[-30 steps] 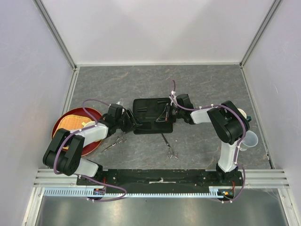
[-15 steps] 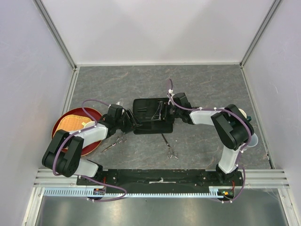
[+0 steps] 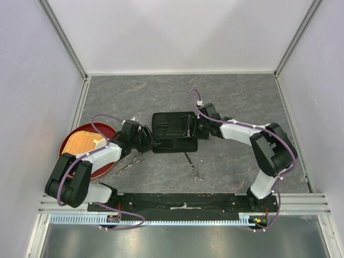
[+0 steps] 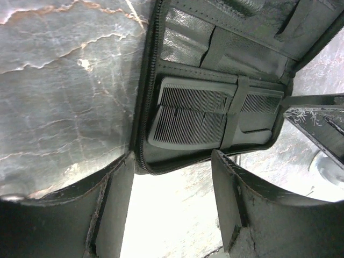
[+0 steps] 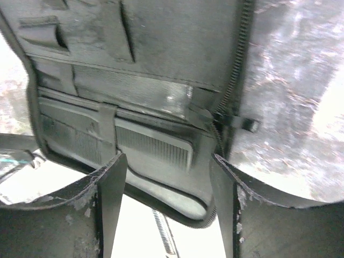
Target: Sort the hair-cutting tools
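Note:
A black case (image 3: 173, 131) lies open mid-table. Two black combs (image 4: 188, 113) lie side by side under a strap in its near half, and both combs show in the right wrist view. My left gripper (image 3: 153, 141) (image 4: 172, 183) stands open at the case's left edge with nothing between its fingers. My right gripper (image 3: 193, 129) (image 5: 169, 183) is open too, and its fingers straddle the case's right zipper corner without gripping it. Two silver scissors lie on the table in front of the case, one (image 3: 130, 163) at the left and one (image 3: 193, 167) at the right.
A red plate (image 3: 67, 141) with a woven mat stands at the left, partly under my left arm. White walls close in the grey marbled table at the back and both sides. The arms' base rail runs along the near edge.
My right gripper has gone from shut to open at the case's right side and drawn back a little to the right, its elbow swinging outward. The left gripper has stayed put.

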### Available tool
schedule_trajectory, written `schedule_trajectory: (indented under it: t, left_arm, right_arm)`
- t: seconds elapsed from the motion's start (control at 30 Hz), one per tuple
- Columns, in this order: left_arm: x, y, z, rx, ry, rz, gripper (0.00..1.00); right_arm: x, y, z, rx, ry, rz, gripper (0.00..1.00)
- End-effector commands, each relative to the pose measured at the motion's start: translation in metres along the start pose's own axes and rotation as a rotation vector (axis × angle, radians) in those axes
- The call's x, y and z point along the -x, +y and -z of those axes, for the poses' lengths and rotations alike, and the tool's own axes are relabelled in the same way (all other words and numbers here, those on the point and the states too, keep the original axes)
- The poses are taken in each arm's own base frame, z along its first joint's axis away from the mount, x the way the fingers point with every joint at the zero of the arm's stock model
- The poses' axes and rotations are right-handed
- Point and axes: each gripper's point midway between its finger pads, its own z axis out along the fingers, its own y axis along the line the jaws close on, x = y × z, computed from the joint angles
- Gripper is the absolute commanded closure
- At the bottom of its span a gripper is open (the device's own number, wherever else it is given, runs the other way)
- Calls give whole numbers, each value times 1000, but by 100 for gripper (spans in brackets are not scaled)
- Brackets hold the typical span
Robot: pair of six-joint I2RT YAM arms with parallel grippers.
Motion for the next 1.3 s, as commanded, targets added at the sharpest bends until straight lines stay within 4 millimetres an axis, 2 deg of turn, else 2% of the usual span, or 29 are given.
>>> schedule_trajectory:
  t: [0.0, 0.13, 0.23, 0.3, 0.4, 0.53, 0.63, 0.73, 0.77, 0.8, 0.83, 0.9, 1.1, 1.27]
  left_arm:
    - [1, 8, 11, 38, -22, -52, 34]
    - [3, 7, 16, 38, -35, -58, 36]
    - [5, 5, 18, 32, -44, -58, 44]
    - [6, 2, 18, 23, -47, -64, 50]
    - [8, -1, 21, 9, -53, -70, 53]
    - [11, -11, 28, -29, -64, -92, 56]
    - [15, -20, 35, -51, -81, -116, 55]
    - [19, -26, 44, -63, -92, -138, 54]
    - [20, -28, 46, -64, -91, -146, 53]
    - [21, -30, 48, -67, -94, -154, 52]
    - [23, -33, 52, -75, -105, -162, 51]
    - [27, -36, 57, -76, -118, -169, 48]
    - [40, -52, 81, -99, -179, -204, 39]
    - [50, -59, 103, -104, -238, -229, 30]
  right_arm:
    - [7, -22, 23, -116, -38, 43, 35]
    - [21, -15, 43, -118, -104, 81, 41]
    - [25, -16, 56, -139, -130, 100, 43]
    - [21, -21, 57, -161, -116, 113, 44]
    - [13, -27, 57, -171, -97, 110, 46]
    - [2, -23, 65, -155, -89, 134, 47]
    - [-10, -20, 75, -156, -70, 182, 47]
    - [-32, -25, 86, -194, -21, 252, 47]
    - [-46, -21, 87, -186, 5, 296, 47]
    - [-49, -19, 90, -186, 5, 319, 47]
    - [-58, -24, 92, -205, 29, 350, 47]
    - [-73, -17, 94, -189, 53, 412, 46]
    - [-115, -5, 84, -162, 153, 537, 42]
    - [-131, -2, 71, -190, 189, 577, 42]
